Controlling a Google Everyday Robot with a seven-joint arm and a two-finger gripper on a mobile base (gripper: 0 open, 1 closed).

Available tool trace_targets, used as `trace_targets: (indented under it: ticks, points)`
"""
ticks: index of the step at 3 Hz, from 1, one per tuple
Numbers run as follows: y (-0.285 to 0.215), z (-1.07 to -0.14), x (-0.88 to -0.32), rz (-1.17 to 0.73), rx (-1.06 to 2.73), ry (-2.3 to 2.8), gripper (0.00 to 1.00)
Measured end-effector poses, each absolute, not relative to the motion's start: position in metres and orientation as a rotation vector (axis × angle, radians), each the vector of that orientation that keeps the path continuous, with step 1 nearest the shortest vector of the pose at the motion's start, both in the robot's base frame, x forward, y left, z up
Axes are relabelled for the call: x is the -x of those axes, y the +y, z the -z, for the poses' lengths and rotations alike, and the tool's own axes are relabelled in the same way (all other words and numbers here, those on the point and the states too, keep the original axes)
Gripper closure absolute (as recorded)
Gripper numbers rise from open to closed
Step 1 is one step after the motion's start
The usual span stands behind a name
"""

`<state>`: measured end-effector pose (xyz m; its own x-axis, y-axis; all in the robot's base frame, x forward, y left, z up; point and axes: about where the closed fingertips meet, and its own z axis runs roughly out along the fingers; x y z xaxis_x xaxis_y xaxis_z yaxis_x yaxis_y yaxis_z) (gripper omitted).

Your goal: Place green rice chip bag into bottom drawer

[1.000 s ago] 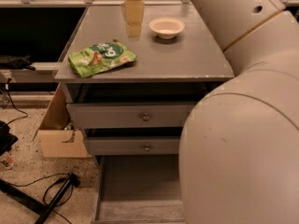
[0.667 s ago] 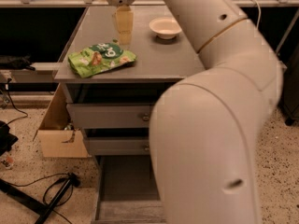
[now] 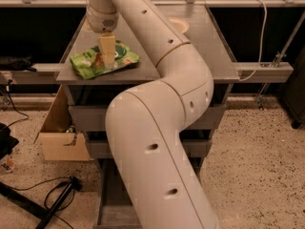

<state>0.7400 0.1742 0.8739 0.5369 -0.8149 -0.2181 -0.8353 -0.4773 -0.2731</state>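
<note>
The green rice chip bag [image 3: 87,63] lies flat on the grey cabinet top [image 3: 214,51], near its front left corner. My gripper [image 3: 107,56] hangs from the arm's wrist [image 3: 101,13] straight down over the middle of the bag, a little above its surface. The bottom drawer [image 3: 106,199] is pulled out at floor level below the cabinet. My arm hides most of it, and only its left part shows.
A white bowl [image 3: 180,25] sits at the back of the top, half hidden behind the arm. The two upper drawers [image 3: 86,118] are shut. An open cardboard box [image 3: 59,140] stands left of the cabinet. Black cables and a stand [image 3: 57,202] lie on the floor.
My gripper has moved left and forward, from the back of the top near the bowl to over the green bag. The bag has not moved.
</note>
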Motion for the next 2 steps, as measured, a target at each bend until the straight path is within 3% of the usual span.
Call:
trace_targets:
  ticks: [1, 2]
  points:
    - [0.203, -0.843, -0.749, -0.134, 2.453, 1.339, 0.00]
    - [0.232, -0.830, -0.747, -0.159, 2.471, 1.304, 0.26]
